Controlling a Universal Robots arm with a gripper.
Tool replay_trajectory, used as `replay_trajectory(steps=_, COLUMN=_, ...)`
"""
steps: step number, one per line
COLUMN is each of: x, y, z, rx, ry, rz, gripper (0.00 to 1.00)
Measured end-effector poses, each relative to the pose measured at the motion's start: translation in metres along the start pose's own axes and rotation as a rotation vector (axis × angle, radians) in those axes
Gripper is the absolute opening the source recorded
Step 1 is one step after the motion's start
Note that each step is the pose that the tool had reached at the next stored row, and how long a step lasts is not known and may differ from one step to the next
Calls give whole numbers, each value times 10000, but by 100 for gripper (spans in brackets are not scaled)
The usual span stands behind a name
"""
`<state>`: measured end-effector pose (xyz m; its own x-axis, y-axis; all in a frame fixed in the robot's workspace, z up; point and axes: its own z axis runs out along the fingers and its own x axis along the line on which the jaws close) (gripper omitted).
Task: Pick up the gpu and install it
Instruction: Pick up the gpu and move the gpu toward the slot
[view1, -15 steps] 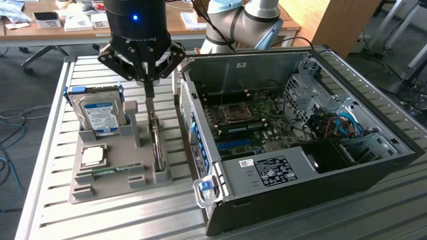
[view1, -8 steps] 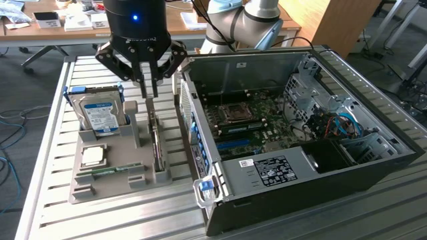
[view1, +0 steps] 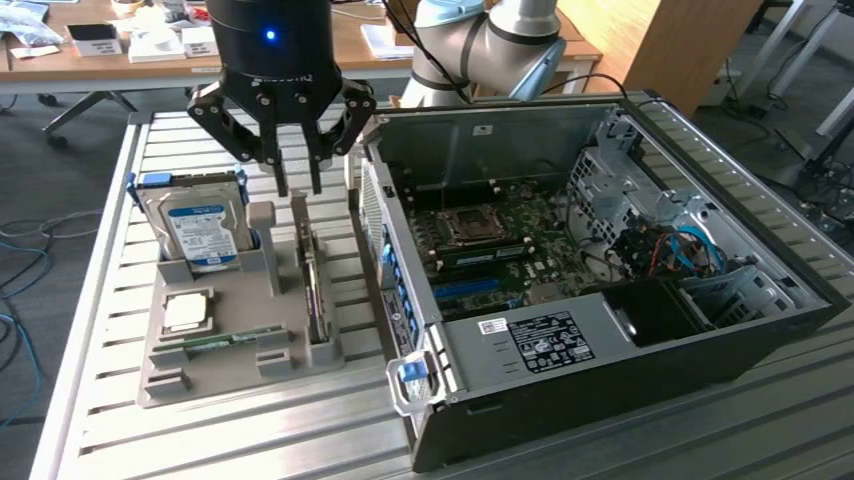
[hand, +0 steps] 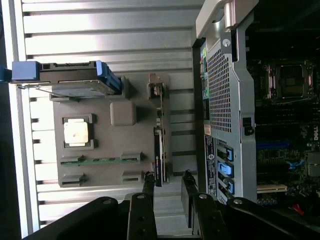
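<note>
Slatted metal table (view1: 200, 440), pick step: the gripper (view1: 299, 190) hovers with fingers apart and holds nothing, directly above the gpu (view1: 311, 275). The gpu stands on edge in a slot of the gray holder tray (view1: 220, 385). The grasp calls for fingers straddling its thin top edge squarely. Tray also holds hard drive (view1: 198, 228), CPU (view1: 186, 312), memory stick (view1: 234, 340). Open PC case (view1: 667, 330) just beside the gripper; gpu not yet installed.

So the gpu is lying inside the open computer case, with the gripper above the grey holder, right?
No. The exterior view shows the gpu standing on edge in the grey holder, not inside the case; the gripper is above that holder.
</note>
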<state>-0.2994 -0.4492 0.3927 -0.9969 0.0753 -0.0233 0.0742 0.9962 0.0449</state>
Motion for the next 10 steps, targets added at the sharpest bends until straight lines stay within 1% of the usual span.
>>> replay_trajectory(steps=10, x=0, y=0, z=0, rx=-1, ry=0, rz=0, gripper=36)
